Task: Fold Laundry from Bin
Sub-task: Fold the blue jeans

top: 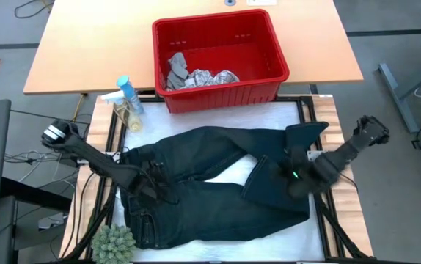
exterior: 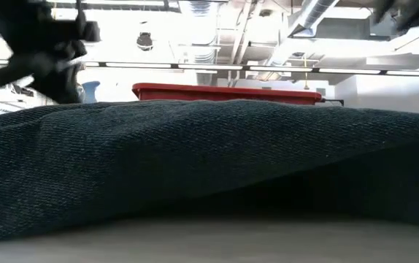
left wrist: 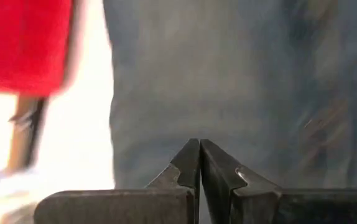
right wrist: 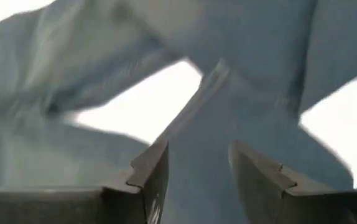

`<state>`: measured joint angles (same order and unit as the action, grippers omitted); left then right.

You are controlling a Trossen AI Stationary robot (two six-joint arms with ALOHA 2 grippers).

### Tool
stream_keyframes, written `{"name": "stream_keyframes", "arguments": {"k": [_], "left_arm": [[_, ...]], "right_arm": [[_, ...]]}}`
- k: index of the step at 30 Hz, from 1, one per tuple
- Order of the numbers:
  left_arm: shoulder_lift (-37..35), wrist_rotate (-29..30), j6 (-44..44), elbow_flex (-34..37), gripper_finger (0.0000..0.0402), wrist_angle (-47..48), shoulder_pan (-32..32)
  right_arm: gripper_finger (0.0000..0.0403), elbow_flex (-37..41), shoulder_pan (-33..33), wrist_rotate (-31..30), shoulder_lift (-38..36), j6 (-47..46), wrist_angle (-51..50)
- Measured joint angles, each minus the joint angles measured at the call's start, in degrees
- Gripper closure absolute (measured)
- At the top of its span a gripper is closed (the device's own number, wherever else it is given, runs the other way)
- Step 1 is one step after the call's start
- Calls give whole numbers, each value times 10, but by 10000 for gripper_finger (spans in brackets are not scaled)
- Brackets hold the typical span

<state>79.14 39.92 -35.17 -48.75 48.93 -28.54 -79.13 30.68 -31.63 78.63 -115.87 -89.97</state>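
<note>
The dark trousers (top: 218,183) lie spread across the white mat (top: 291,117), and their cloth fills the low view (exterior: 195,161). The red bin (top: 225,94) stands behind them at the table's far side, with a grey cloth (top: 177,67) and a white leaf-print cloth (top: 212,77) on its floor. My left gripper (left wrist: 198,149) is shut, with nothing between its fingers, above the trousers' left part (top: 152,187). My right gripper (right wrist: 197,152) is open above the trousers' right part (top: 290,180), also with nothing between its fingers.
Spray bottles (top: 127,103) stand at the bin's left front corner. A green plant (top: 114,243) sits at the mat's near left corner. A wooden tabletop (top: 86,44) lies beyond the mat, under the bin.
</note>
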Motion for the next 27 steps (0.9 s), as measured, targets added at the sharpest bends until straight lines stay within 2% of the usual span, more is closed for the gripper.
{"name": "stream_keyframes", "arguments": {"k": [3,6,9,13,18,22,27], "left_arm": [[-30,-47,29,2,401,-84,13],[-31,-88,33,3,401,-115,28],[-14,-130,29,3,401,-113,49],[24,-155,-7,3,401,-116,69],[68,-159,-14,3,401,-146,80],[83,-172,-15,3,401,-164,89],[83,-179,-15,3,401,-162,98]], "right_arm": [[211,16,-118,-13,2,137,0],[211,26,-250,-12,3,322,0],[211,40,-384,31,4,502,1],[211,67,-506,65,4,628,-1],[211,96,-541,77,4,647,0],[211,142,-534,80,4,629,14],[211,204,-519,108,4,618,89]]}}
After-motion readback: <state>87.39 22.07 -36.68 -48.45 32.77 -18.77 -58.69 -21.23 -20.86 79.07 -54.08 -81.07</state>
